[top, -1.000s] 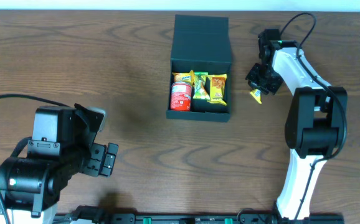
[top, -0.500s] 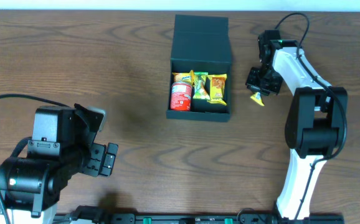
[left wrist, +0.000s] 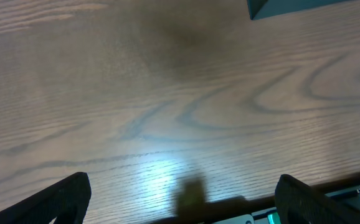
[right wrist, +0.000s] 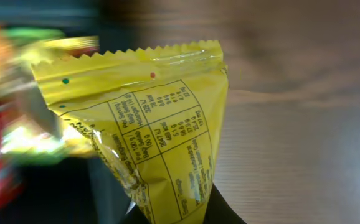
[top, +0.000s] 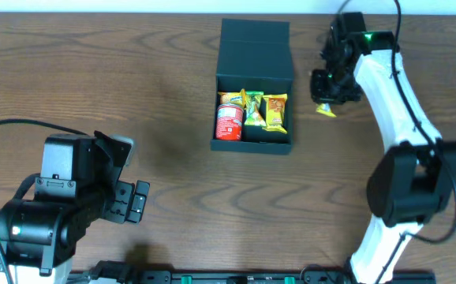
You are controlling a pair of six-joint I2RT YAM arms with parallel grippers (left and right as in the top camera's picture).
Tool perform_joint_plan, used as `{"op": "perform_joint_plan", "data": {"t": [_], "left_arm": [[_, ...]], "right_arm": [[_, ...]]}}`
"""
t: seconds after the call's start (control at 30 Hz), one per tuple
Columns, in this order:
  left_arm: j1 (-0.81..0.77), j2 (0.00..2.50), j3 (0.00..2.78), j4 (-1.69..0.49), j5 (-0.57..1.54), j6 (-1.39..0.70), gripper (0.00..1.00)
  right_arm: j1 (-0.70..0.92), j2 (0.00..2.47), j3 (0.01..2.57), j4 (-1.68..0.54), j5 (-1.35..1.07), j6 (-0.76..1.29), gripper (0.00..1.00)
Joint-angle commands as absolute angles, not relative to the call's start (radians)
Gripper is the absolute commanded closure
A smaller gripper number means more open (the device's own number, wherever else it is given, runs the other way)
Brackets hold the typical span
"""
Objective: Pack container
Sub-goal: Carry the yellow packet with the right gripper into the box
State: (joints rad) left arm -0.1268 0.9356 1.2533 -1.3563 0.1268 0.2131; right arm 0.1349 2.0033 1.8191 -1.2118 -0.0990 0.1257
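The dark teal container (top: 255,51) stands open at the table's upper middle, its flap lid laid back. Inside are a red can (top: 229,121), a green packet (top: 253,109) and two yellow-orange packets (top: 274,111). My right gripper (top: 328,96) is to the right of the container, shut on a yellow snack packet (top: 325,110) held off the table. The right wrist view shows that packet (right wrist: 161,134) close up between the fingers, with the container blurred at left. My left gripper (left wrist: 180,211) is open and empty above bare wood at the lower left; a corner of the container (left wrist: 292,6) shows at the top.
The wooden table (top: 157,95) carries nothing else loose. The left arm's base (top: 54,209) fills the lower left corner. The right arm (top: 401,150) runs along the right side. The table's front edge (left wrist: 329,198) shows at the bottom of the left wrist view.
My right gripper has lifted the yellow packet and moved up and slightly toward the container's right side. The left arm has not moved.
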Motion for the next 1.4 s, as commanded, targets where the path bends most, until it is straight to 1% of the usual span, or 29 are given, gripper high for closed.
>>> {"op": "perform_joint_plan", "data": {"t": [0.0,0.13,0.23,0.4,0.47,0.53,0.57,0.6,0.7,0.77,0.8,0.83,0.87,0.93,1.0,1.1,1.17,1.2,1.23,1.3,1.37], "left_arm": [[-0.124,0.934,1.250,-1.356,0.124,0.209,0.04],[-0.124,0.934,1.250,-1.357,0.131,0.208,0.05],[-0.124,0.934,1.250,-1.365,0.131,0.209,0.05],[-0.124,0.934,1.250,-1.370,0.131,0.209,0.05],[-0.124,0.934,1.250,-1.369,0.131,0.210,0.05],[-0.124,0.934,1.250,-1.368,0.130,0.210,0.05],[-0.124,0.934,1.250,-1.368,0.130,0.210,0.05],[-0.124,0.934,1.250,-1.367,0.130,0.210,0.05],[-0.124,0.934,1.250,-1.367,0.130,0.210,0.05],[-0.124,0.934,1.250,-1.365,0.130,0.210,0.05],[-0.124,0.934,1.250,-1.364,0.130,0.210,0.05],[-0.124,0.934,1.250,-1.364,0.130,0.210,0.05],[-0.124,0.934,1.250,-1.364,0.130,0.209,0.05],[-0.124,0.934,1.250,-1.364,0.130,0.209,0.05],[-0.124,0.934,1.250,-1.362,0.130,0.210,0.05],[-0.124,0.934,1.250,-1.356,0.130,0.209,0.05],[-0.124,0.934,1.250,-1.351,0.131,0.209,0.05],[-0.124,0.934,1.250,-1.349,0.131,0.208,0.05],[-0.124,0.934,1.250,-1.347,0.131,0.209,0.05],[-0.124,0.934,1.250,-1.345,0.131,0.209,0.05],[-0.124,0.934,1.250,-1.346,0.131,0.208,0.05]], "right_arm": [[0.219,1.956,1.832,-1.228,-0.192,-0.047,0.86],[0.313,1.953,1.832,-1.262,-0.191,-0.241,0.84],[0.350,1.954,1.832,-1.264,-0.184,-0.397,0.82],[0.337,1.954,1.832,-1.244,-0.185,-0.516,0.82],[0.329,1.954,1.832,-1.237,-0.184,-0.563,0.80],[0.326,1.954,1.832,-1.235,-0.184,-0.658,0.76],[0.326,1.954,1.832,-1.234,-0.184,-0.711,0.76],[0.326,1.954,1.832,-1.233,-0.184,-0.756,0.77],[0.326,1.954,1.832,-1.213,-0.184,-0.857,0.91],[0.326,1.954,1.832,-1.193,-0.184,-0.873,0.92],[0.326,1.954,1.832,-1.182,-0.184,-0.873,0.91],[0.326,1.954,1.832,-1.173,-0.184,-0.880,0.88],[0.326,1.954,1.832,-1.168,-0.184,-0.891,0.81],[0.326,1.954,1.832,-1.157,-0.183,-0.895,0.54],[0.326,1.954,1.832,-1.148,-0.183,-0.860,0.42],[0.325,1.960,1.832,-1.148,-0.184,-0.720,0.28],[0.326,1.972,1.831,-1.172,-0.206,-0.675,0.24],[0.329,1.980,1.831,-1.188,-0.223,-0.697,0.24],[0.335,1.996,1.829,-1.214,-0.237,-0.775,0.23],[0.343,2.022,1.829,-1.229,-0.221,-0.865,0.23],[0.346,2.055,1.829,-1.235,-0.193,-0.896,0.23]]}}
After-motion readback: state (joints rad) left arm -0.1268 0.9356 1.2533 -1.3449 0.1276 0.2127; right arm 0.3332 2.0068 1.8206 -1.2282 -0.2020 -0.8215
